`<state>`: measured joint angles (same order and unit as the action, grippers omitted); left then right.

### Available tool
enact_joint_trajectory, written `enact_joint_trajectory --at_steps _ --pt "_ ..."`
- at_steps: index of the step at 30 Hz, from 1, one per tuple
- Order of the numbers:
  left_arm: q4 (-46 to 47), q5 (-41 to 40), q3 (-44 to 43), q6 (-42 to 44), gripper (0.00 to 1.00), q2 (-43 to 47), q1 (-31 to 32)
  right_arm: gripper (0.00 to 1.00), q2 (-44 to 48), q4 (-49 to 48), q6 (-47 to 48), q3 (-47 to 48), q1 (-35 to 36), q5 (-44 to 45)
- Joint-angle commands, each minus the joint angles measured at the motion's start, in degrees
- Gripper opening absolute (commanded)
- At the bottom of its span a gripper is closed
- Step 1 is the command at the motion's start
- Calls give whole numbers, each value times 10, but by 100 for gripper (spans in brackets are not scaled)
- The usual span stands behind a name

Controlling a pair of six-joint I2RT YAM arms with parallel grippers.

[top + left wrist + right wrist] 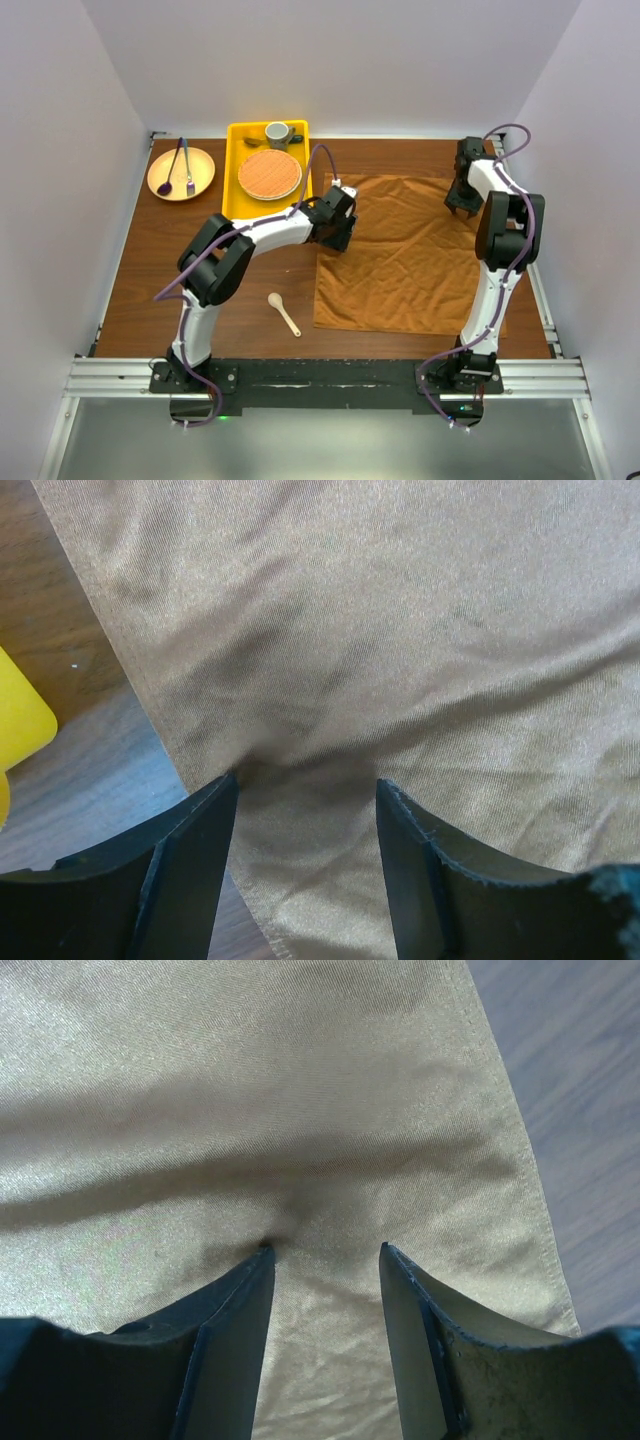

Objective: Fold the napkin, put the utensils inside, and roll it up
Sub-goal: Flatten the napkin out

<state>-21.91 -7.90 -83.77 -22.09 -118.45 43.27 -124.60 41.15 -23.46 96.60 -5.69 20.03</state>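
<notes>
Top external: at the far left a round plate point(203, 172) holds a purple spoon point(166, 185) and a dark fork point(188, 175). Leave both alone. Just right of it, the yellow tray point(234, 190) carries the round orange mat point(269, 174) and a cup point(278, 132).

The left gripper point(338, 232) sits on the napkin's left edge, toward its far corner. In its wrist view the jaws stand apart, tips down on the cloth, with a small pucker drawn up between them. Nothing is clamped.

The cream spoon point(284, 313) lies alone on the table point(150, 300), nearer you, a little left of the napkin's near-left corner and not touching it.

The napkin point(410, 260) is spread flat in a single layer over the right half of the table. It is lightly rippled and no fold has been started.

The right gripper point(463, 200) is at the far-right corner. Its jaws are likewise parted, with the tips pressed into the cloth close to the right hem.

Handling, as a judgement: the cloth is thin, limp and faintly sheeny, so it should weigh next to nothing but slide and sag. You should pinch the raised pucker near each far corner, close fully, and lift both sides evenly — one lagging hand would skew the fold. The spoon looks light and stiff, and its thin handle gives little to hold, so grip across it.
</notes>
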Motion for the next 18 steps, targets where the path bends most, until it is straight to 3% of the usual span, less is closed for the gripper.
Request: enact_joint_trajectory --at_steps 1,6,11,14,17,18 --pt "-9 -3 -22 -2 64 3 2 52 -32 -11 31 26 -4 6" --pt "-16 0 -18 25 68 46 2 58 -7 53 28 61 9 14" --pt "-16 39 -20 40 72 133 2 73 107 142 16 29 45 14" --pt "-44 5 -32 42 73 183 1 77 195 162 22 -34 109 -4" --pt "-71 -39 -25 21 75 253 -16 78 292 134 32 -126 211 -56" --pt "-76 -50 -11 0 75 295 -33 78 311 126 33 -145 274 -65"
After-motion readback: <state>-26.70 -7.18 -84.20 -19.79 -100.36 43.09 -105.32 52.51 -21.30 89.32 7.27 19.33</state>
